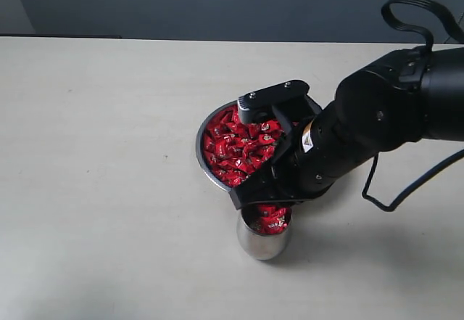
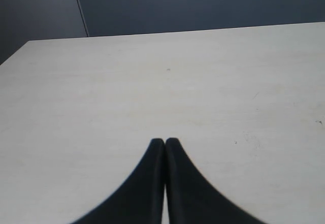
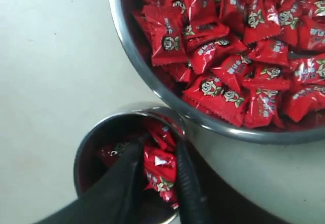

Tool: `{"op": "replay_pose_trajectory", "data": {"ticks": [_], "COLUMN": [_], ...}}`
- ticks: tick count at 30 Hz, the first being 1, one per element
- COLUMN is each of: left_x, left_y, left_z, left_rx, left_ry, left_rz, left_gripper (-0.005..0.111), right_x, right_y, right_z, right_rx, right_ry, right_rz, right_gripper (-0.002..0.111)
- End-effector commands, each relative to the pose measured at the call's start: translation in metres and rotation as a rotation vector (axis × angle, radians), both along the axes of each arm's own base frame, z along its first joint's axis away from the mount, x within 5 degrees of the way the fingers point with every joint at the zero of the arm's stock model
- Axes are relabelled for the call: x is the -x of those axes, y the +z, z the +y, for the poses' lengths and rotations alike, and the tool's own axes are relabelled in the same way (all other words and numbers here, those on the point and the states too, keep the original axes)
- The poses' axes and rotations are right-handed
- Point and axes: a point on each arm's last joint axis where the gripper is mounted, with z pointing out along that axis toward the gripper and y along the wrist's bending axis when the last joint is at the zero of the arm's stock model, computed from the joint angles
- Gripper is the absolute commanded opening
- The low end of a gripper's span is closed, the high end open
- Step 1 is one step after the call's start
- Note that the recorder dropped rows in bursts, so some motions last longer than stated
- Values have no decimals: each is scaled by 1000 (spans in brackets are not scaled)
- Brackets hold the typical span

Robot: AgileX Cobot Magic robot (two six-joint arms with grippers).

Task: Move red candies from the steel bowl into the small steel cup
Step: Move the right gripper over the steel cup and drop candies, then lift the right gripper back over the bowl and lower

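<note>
The steel bowl [image 1: 199, 146] sits mid-table, heaped with red candies [image 1: 235, 146]. Touching its near side stands the small steel cup [image 1: 264, 246], with several red candies [image 1: 273, 220] inside. My right gripper [image 1: 262, 202] hangs over the cup's mouth. In the right wrist view its fingers reach into the cup [image 3: 81, 153] beside the bowl [image 3: 244, 158], and the gripper [image 3: 158, 148] is part open and empty. More candies [image 3: 228, 56] fill the bowl. My left gripper [image 2: 164, 141] is shut and empty over bare table, out of the exterior view.
The pale table [image 1: 94, 153] spreads wide to the left of the bowl. The right arm [image 1: 377, 124] and its black cable [image 1: 406, 189] cover the right side. A dark wall runs along the table's far edge.
</note>
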Motion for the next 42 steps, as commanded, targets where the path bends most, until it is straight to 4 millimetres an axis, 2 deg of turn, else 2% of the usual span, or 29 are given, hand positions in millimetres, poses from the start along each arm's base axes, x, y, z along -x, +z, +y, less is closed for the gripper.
{"op": "replay_pose_trajectory", "data": {"ticks": [1, 4, 9, 12, 14, 15, 19, 22, 26, 29, 37, 42], "left_x": [0, 0, 0, 0, 0, 0, 0, 0, 0, 0, 0, 0], "left_y": [0, 0, 0, 0, 0, 0, 0, 0, 0, 0, 0, 0], "left_z": [0, 0, 0, 0, 0, 0, 0, 0, 0, 0, 0, 0], "left_rx": [-2, -2, -2, -2, -2, -2, -2, -2, -2, -2, -2, -2], "left_ry": [2, 2, 2, 2, 2, 2, 2, 2, 2, 2, 2, 2], "left_rz": [-12, -12, -12, -12, -12, -12, -12, -12, -12, -12, -12, -12], "left_gripper": [0, 0, 0, 0, 0, 0, 0, 0, 0, 0, 0, 0], "right_x": [-4, -18, -57, -108, -130, -135, -154, -171, -181, -184, -190, -192], "right_y": [17, 36, 63, 73, 69, 68, 47, 15, -23, -38, -43, -55], "right_z": [-5, -11, -30, -56, -59, -57, -35, -20, -7, -3, 4, 4], "right_rx": [-26, -25, -51, -28, 10, 6, -36, -44, -45, -40, -58, -40], "right_ry": [27, -9, -177, -332, -333, -325, -250, -221, -172, -157, -117, -112], "right_rz": [-99, -183, -272, -286, -246, -233, -150, -95, 9, 48, 55, 67], "right_gripper": [23, 23, 23, 23, 25, 27, 46, 41, 31, 31, 31, 31]}}
